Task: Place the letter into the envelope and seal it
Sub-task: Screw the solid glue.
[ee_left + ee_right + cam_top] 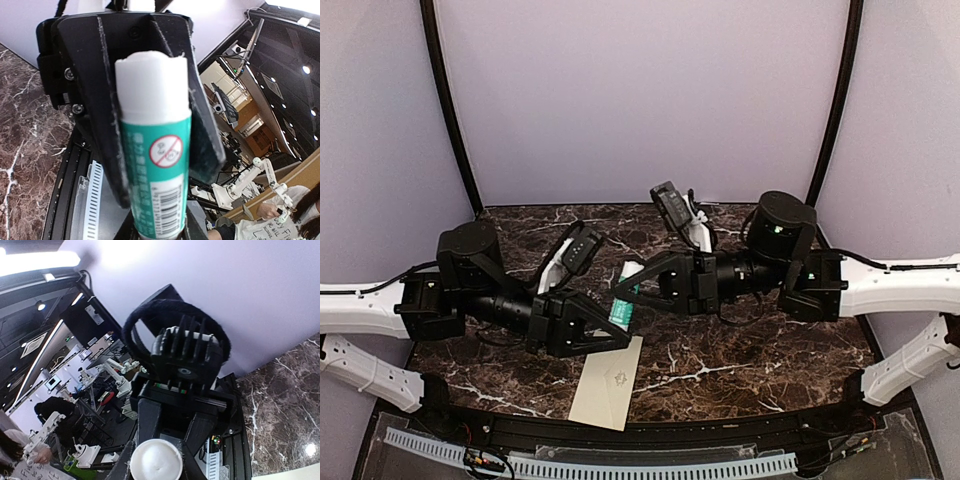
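A teal and white glue stick point(627, 296) hangs above the dark marble table point(750, 370), held between both arms. My left gripper point(620, 320) is shut on its teal body point(157, 175), low in the left wrist view. My right gripper point(633, 280) comes in from the right and is closed on the white cap end point(156, 460), with a black finger point(107, 125) on each side of the cap. The cream envelope point(610, 385) lies flat near the table's front edge, below the grippers, a small faint emblem facing up. The letter is out of view.
A white slotted cable strip point(620, 465) runs along the front rail. Black curved poles point(445, 110) and lilac walls close in the back and sides. Both arm bases stand at the table's left and right edges.
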`<action>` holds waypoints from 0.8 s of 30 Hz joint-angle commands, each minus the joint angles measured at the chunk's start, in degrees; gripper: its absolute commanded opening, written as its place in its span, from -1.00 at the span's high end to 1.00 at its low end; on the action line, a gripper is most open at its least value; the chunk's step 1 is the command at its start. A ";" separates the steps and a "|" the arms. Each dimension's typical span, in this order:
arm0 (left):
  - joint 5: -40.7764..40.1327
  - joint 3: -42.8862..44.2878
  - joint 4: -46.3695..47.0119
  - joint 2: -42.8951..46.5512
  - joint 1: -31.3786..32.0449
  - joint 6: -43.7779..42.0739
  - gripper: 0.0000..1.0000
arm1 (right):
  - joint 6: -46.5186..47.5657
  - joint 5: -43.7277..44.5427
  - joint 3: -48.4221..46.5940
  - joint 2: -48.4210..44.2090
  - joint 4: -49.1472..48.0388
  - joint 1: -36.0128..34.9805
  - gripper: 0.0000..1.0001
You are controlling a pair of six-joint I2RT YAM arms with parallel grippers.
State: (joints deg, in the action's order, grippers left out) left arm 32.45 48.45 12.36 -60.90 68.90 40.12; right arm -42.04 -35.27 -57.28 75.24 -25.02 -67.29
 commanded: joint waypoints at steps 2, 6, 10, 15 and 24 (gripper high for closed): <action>8.03 -0.11 7.33 1.07 0.18 1.33 1.00 | -1.58 -11.09 3.49 -1.89 -13.17 0.48 1.00; 6.85 -1.11 8.02 1.47 0.18 1.93 1.00 | -1.68 -10.52 4.09 -2.33 -13.31 0.45 1.00; 4.69 -1.42 6.59 1.35 0.18 1.79 1.00 | -0.95 -8.58 3.08 -2.33 -10.18 0.40 0.78; 3.52 -1.42 5.03 1.25 0.18 0.98 1.00 | 1.07 -1.16 3.00 -4.46 -3.81 0.55 -0.13; -2.42 -0.53 -2.36 0.59 0.18 -1.69 1.00 | 0.75 18.00 0.99 -9.39 15.22 2.16 -0.62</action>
State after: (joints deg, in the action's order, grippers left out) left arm 34.63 47.51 14.52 -60.93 69.17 41.04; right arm -41.30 -26.50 -54.28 66.70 -19.25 -65.84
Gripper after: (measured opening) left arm 0.221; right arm 0.804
